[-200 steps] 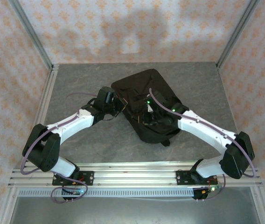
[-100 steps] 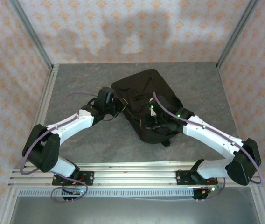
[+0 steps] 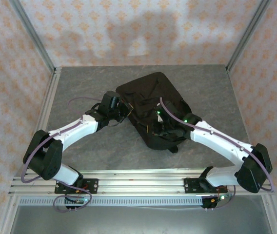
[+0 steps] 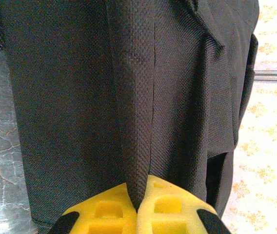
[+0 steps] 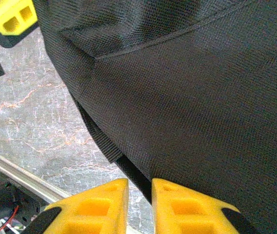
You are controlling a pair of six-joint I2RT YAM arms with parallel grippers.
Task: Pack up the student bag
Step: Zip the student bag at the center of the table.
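On the grey table the student bag lies flat in the middle, between our two arms. Our left gripper is squeezed tight on a fold of its cloth, and our right gripper is part open at its dark edge. We think we should pull gently so the cloth does not slip. The metal rail is near, and our arms could bump each other
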